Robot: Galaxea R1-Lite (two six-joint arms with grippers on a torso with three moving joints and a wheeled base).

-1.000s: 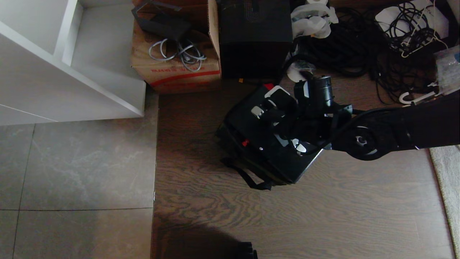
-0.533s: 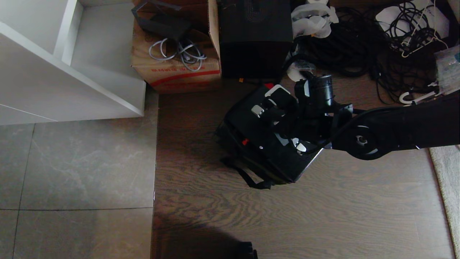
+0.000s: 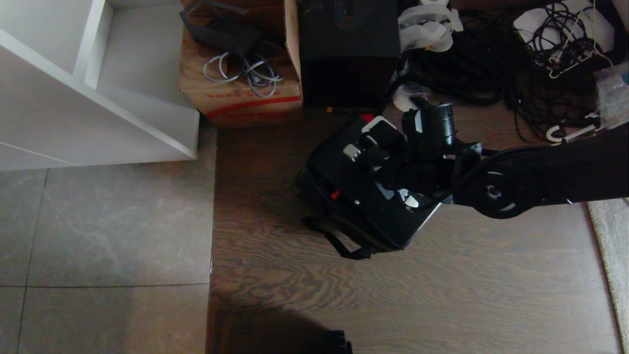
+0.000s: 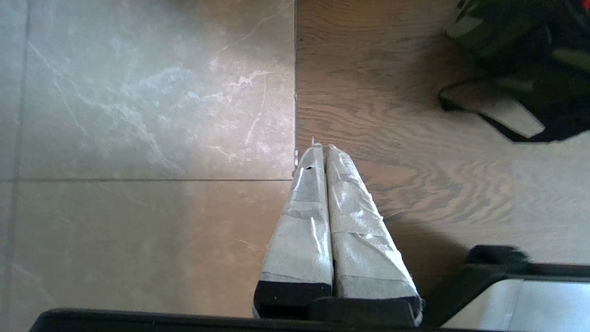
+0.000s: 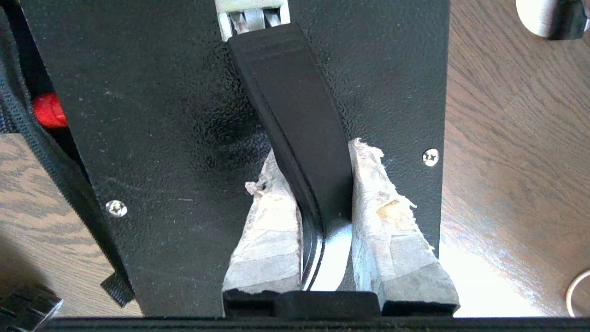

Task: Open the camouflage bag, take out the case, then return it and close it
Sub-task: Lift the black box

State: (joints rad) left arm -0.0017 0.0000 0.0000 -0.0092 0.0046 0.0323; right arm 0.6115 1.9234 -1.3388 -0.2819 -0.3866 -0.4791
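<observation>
The flat black case [image 3: 344,169] sits tilted on top of the camouflage bag [image 3: 310,189], whose black strap [image 3: 344,246] trails on the wooden floor. Bits of red lining [image 3: 335,195] show beside the case. My right gripper [image 3: 385,172] reaches in from the right and is shut on the case's black handle [image 5: 295,92], one taped finger [image 5: 267,221] on each side of the bar. In the right wrist view the bag's zipper edge [image 5: 41,152] runs along the case [image 5: 161,115]. My left gripper [image 4: 321,148] hangs shut and empty over the floor seam, away from the bag [image 4: 521,50].
A brown carton [image 3: 241,93] with grey cables and a taller black box [image 3: 349,49] stand behind the bag. Tangled black cables [image 3: 491,59] lie at the back right. A white shelf unit [image 3: 98,98] fills the back left. A pale rug [image 3: 612,246] borders the right.
</observation>
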